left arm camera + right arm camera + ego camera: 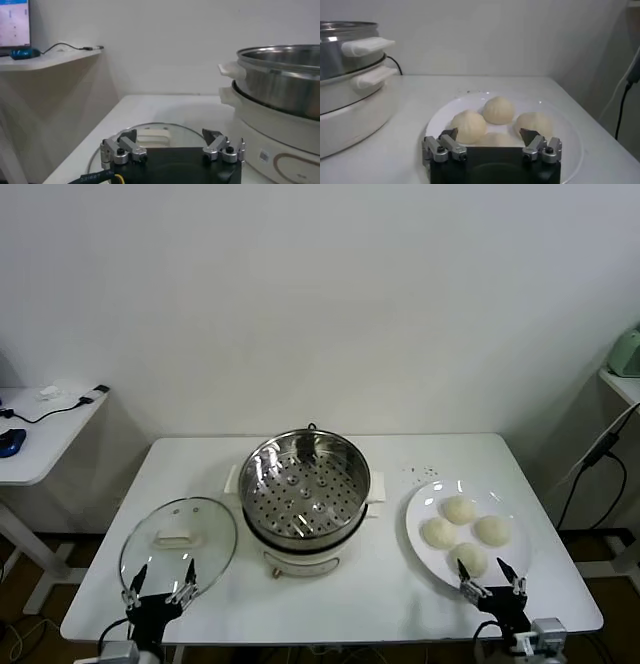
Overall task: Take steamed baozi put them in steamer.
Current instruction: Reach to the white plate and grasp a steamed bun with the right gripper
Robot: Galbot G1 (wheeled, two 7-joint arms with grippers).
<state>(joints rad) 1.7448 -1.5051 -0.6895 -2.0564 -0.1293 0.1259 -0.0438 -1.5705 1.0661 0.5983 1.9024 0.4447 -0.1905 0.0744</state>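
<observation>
I see the round shiny stainless-steel steamer [305, 489] with its perforated tray standing on a cream-white base at the middle of the white table [330, 604]; nothing lies in the tray. To its right sits a flat white plate [421, 534] carrying the four smooth, domed cream-white steamed baozi [459, 509], clustered close together; all four are on the plate, apart from the steamer. To the steamer's left a round glass lid [178, 544] lies flat on the table, just beside the base.

My right gripper [492, 581] hangs at the near rim of the plate, just in front of the nearest bun; its jaws stand wide apart with nothing between them, and its wrist view shows the buns lying just beyond the fingertips [449, 134]. My left gripper [160, 586] waits at the near edge of the glass lid, jaws likewise spread wide and empty; from its wrist the lid [150, 137] lies directly ahead, with the steamer [280, 75] rising beside it.
</observation>
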